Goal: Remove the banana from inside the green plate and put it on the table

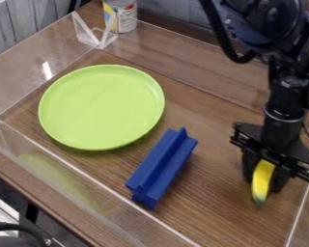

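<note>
Placing time: the pincer (pixel 265 180) is squeezed shut on the banana (pixel 263 183), low over the desk (pixel 209 72), far right of the empty green plate (pixel 101 105). Next it should set it down and let go.

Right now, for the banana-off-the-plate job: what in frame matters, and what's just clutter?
Part of the job:
- banana, clamped in the gripper, hanging low over the table
- green plate, nothing in it
- table, bare wood right of the plate

Just lying about:
- blue grooved block, in front of the plate
- bottle, far back corner
- clear acrylic stand beside it
</note>
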